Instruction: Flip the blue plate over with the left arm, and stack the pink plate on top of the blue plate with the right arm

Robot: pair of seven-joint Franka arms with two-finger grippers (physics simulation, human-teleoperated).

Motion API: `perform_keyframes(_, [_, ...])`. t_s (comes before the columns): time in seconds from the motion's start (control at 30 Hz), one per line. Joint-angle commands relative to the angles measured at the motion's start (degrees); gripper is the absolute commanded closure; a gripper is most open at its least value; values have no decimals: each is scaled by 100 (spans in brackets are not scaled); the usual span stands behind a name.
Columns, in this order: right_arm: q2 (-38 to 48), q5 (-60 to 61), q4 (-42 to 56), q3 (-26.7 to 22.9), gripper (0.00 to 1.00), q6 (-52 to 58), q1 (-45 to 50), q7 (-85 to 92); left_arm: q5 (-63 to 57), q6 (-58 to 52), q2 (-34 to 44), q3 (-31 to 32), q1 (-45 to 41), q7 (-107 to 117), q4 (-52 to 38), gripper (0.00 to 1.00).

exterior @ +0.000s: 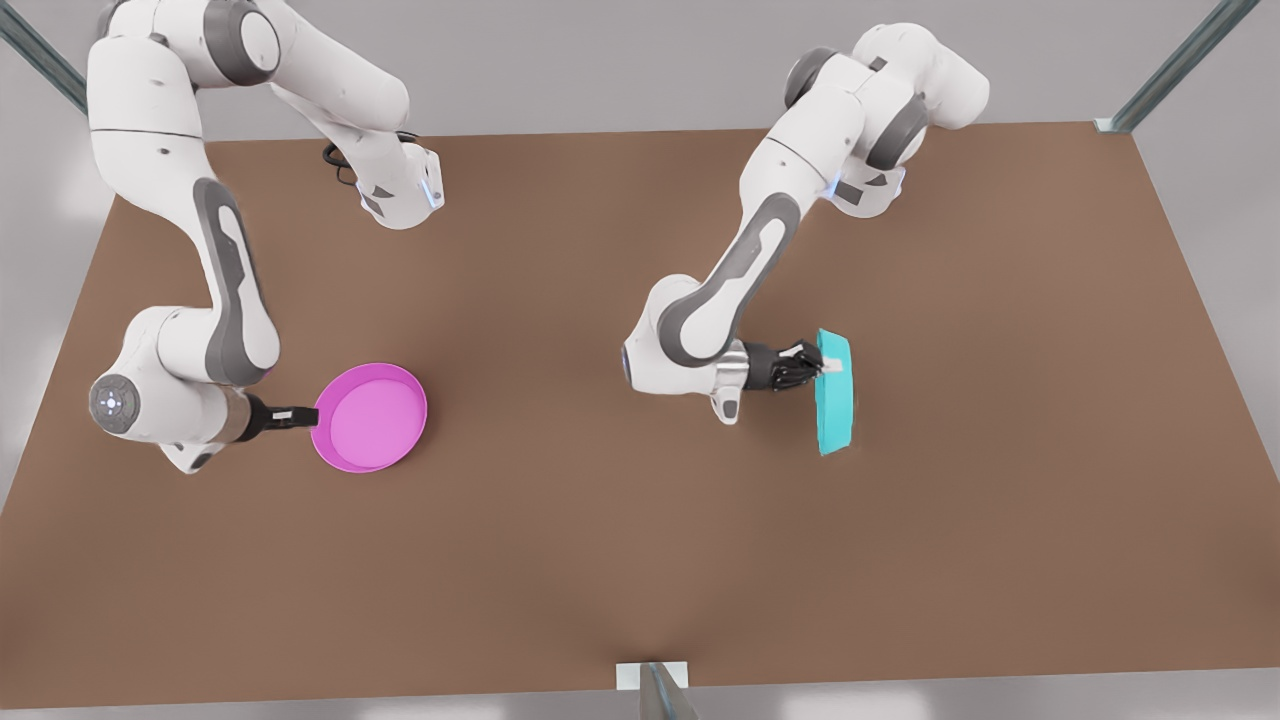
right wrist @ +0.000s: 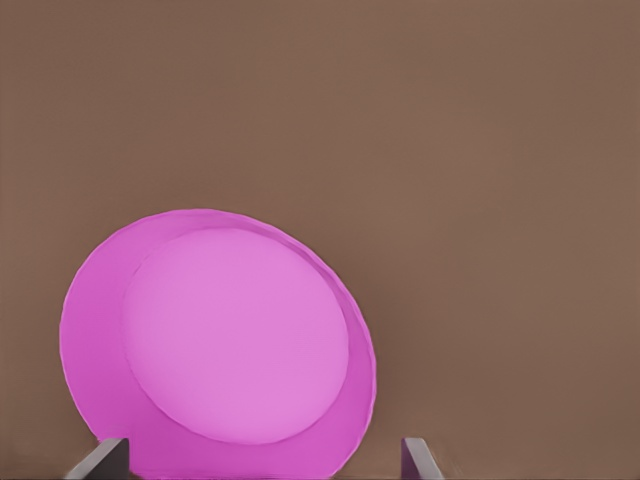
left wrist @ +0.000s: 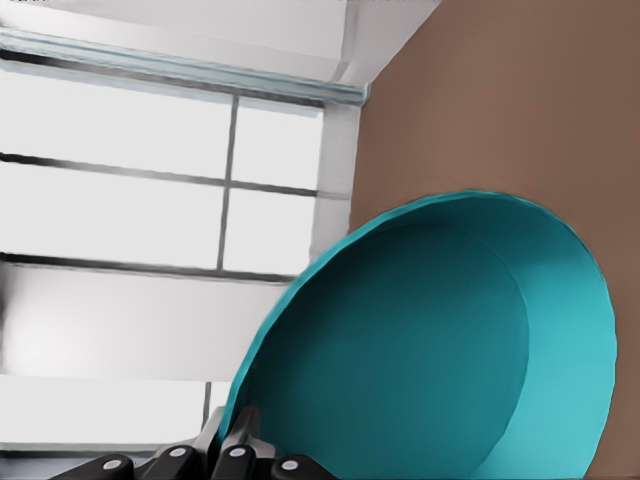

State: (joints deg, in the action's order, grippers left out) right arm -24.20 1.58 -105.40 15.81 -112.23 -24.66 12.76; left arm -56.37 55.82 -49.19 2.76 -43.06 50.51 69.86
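In the front view the blue plate [exterior: 834, 392] is seen edge-on, held up on its rim over the table [exterior: 600, 540] by the left gripper [exterior: 822, 366], clamped on its edge; its hollow face [left wrist: 430, 350] is shown by the left wrist view. The pink plate [exterior: 369, 417] lies flat and empty, rim up, well apart, with the right gripper [exterior: 312, 415] at its edge, fingers [right wrist: 100, 462] spread.

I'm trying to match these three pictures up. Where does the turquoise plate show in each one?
Front view: the blue plate stands on edge, right of centre, held by the left gripper.
Left wrist view: it looms close, tilted.
Right wrist view: not in it.
Shared landmark: the brown table.
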Motion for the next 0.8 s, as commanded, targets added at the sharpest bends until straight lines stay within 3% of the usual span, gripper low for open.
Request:
perform_keyframes(0.0, [-75,26,-7,1,0,0,-38,51,12,-1,-12,-3,-36,29,1,79])
perform_keyframes(0.4, [-278,175,-1193,1,0,-1811,-496,271,-577,-388,-724,-3,-800,724,1,79])
perform_keyframes(0.67, [-383,518,-1510,1,0,-2013,-373,271,-639,-564,-1014,6,-994,961,1,79])
perform_keyframes(0.77, [-418,518,-1501,1,21,-2013,-364,271,-612,-590,-1049,6,-1029,1057,1,79])
